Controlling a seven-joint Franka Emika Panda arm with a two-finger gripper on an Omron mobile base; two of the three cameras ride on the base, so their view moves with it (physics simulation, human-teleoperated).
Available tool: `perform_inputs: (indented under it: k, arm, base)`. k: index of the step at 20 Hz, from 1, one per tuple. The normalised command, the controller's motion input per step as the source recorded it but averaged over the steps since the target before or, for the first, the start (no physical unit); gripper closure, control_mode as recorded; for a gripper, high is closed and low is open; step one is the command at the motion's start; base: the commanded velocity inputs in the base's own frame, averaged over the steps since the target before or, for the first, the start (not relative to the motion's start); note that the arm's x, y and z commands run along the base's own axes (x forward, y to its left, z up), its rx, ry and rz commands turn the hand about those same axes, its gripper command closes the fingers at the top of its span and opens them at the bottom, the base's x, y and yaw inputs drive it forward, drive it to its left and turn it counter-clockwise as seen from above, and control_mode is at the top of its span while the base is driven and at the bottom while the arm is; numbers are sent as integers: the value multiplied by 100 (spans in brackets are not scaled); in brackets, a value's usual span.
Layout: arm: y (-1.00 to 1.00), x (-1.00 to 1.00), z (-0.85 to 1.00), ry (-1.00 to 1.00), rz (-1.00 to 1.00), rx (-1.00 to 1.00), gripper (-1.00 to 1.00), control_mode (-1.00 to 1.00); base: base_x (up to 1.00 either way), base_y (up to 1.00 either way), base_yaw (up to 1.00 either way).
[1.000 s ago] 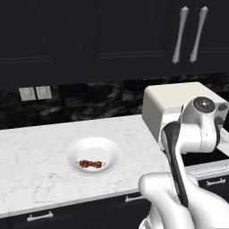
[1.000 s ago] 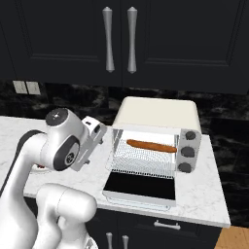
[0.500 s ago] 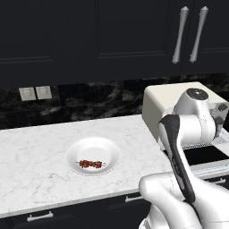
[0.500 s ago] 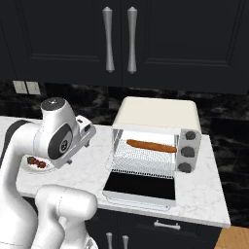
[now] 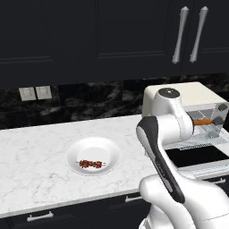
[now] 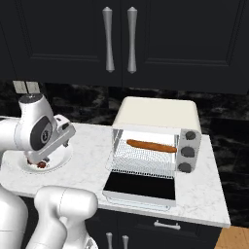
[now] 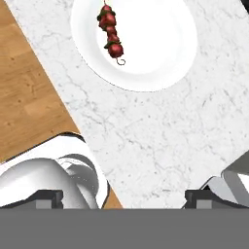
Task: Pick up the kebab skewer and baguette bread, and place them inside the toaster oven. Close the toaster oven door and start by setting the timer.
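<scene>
Baguette bread [image 6: 151, 145] on rack in toaster oven [image 6: 158, 137], door down. Kebab skewer [image 7: 112, 35] on plate [image 7: 160, 53], ahead of end effector [image 7: 124, 197], open & empty. Next: descend w/ tips astride the stick

Even, shadowless rendered light; sharp throughout

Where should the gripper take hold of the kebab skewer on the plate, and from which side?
Probably straight from above, at the middle of the kebab skewer, fingers closing across its thin stick. It lies flat in the shallow white plate, so a sideways approach would likely meet the rim.
</scene>
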Motion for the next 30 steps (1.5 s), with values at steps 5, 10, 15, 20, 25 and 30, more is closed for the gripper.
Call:
perform_inputs:
  k: [5,10,15,20,25,30]
  arm:
    - [100,17,-22,4,0,-1,-100,-100]
    - [94,22,-15,4,0,0,-100,-100]
    - [87,24,-14,5,0,0,-100,-100]
    - [75,26,-6,4,0,0,-100,-100]
    - [43,33,0,7,0,0,-100,-100]
    - [-2,42,-34,1,1,3,-100,-100]
  base:
    - [0,0,0]
    - [0,0,0]
    - [0,0,0]
    - [0,0,0]
    - [0,0,0]
    - [0,0,0]
